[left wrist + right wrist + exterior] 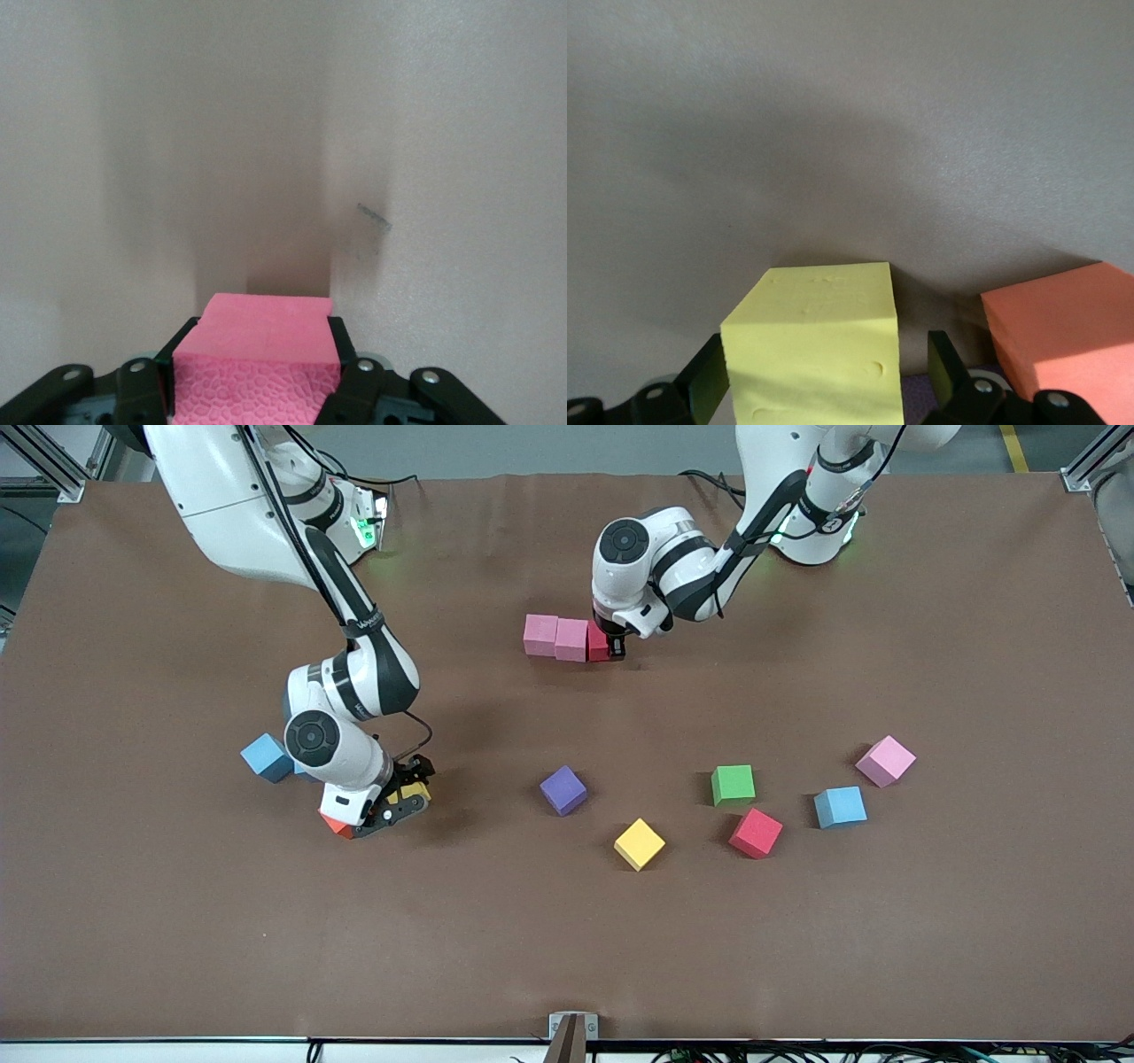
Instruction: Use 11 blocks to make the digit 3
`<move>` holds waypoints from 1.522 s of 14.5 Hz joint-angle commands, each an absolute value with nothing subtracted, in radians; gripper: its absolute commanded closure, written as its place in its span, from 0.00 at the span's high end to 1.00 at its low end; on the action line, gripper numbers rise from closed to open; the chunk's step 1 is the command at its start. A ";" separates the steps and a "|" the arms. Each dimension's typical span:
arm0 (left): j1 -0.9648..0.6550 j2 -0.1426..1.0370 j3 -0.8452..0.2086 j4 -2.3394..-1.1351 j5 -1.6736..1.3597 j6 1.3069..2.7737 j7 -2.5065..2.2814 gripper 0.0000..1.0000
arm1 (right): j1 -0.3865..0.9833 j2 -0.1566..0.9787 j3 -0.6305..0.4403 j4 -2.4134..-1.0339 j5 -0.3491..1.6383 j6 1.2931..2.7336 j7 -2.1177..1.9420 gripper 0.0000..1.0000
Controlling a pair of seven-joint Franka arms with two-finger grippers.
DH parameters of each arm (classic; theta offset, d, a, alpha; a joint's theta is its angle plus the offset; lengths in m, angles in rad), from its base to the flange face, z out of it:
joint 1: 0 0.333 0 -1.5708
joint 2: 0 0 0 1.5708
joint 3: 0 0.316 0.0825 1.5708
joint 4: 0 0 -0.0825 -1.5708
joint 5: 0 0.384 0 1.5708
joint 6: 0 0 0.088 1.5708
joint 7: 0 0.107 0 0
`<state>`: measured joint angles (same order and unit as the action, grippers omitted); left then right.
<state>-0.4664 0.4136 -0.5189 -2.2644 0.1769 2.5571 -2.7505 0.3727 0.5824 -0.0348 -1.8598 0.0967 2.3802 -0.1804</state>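
Observation:
Two pink blocks (555, 638) stand side by side near the middle of the table. A red block (598, 642) sits against their end toward the left arm's end, and my left gripper (611, 646) is shut on it. In the left wrist view the red block (266, 350) fills the space between the fingers of my left gripper (261, 332). My right gripper (406, 797) is low at the table around a yellow block (412, 792). It is open: in the right wrist view the yellow block (815, 341) stands between the fingers of my right gripper (826, 359), with a gap at one finger.
An orange block (337, 825) lies beside the right gripper, and a blue block (266, 757) is near that arm. Loose blocks nearer the front camera: purple (563, 789), yellow (639, 843), green (733, 785), red (756, 833), light blue (840, 806), pink (885, 761).

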 commanded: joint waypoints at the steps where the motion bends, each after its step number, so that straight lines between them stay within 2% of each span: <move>1: -0.474 0.429 -0.523 -2.244 0.195 2.554 -2.879 0.22 | 0.383 0.594 -0.038 -1.855 0.100 2.382 -0.152 0.63; 3: -0.474 0.443 -0.523 -2.234 0.195 2.554 -2.879 0.22 | 0.383 0.594 -0.037 -1.855 0.100 2.381 -0.149 0.44; 4: -0.476 0.449 -0.523 -2.229 0.196 2.554 -2.878 0.22 | 0.383 0.594 -0.037 -1.853 0.101 2.378 -0.149 0.40; 9: -0.476 0.462 -0.525 -2.221 0.225 2.554 -2.879 0.23 | 0.409 0.577 -0.034 -1.853 0.103 2.352 -0.033 0.40; 14: -0.494 0.465 -0.525 -2.215 0.227 2.553 -2.878 0.32 | 0.480 0.529 -0.032 -1.870 0.103 2.312 0.176 0.40; 15: -0.498 0.465 -0.525 -2.215 0.229 2.553 -2.878 0.36 | 0.494 0.526 -0.032 -1.878 0.103 2.309 0.213 0.40; 17: -0.502 0.465 -0.525 -2.215 0.232 2.549 -2.876 0.58 | 0.521 0.500 -0.031 -1.907 0.103 2.315 0.251 0.40; 18: -0.502 0.465 -0.525 -2.215 0.232 2.546 -2.876 0.70 | 0.538 0.492 -0.031 -1.919 0.104 2.319 0.265 0.40; 19: -0.503 0.465 -0.525 -2.215 0.232 2.545 -2.872 0.94 | 0.555 0.489 -0.031 -1.925 0.104 2.319 0.284 0.40; 20: -0.512 0.465 -0.523 -2.215 0.233 2.545 -2.870 1.00 | 0.575 0.482 -0.031 -1.931 0.104 2.321 0.308 0.40; 22: -0.512 0.460 -0.525 -2.214 0.259 2.540 -2.867 1.00 | 0.615 0.477 -0.031 -1.937 0.104 2.324 0.360 0.40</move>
<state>-0.5008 0.4526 -0.5207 -2.2319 0.1985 2.5565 -2.7487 0.5742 0.5224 -0.0266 -1.8877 0.0970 2.3152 0.3041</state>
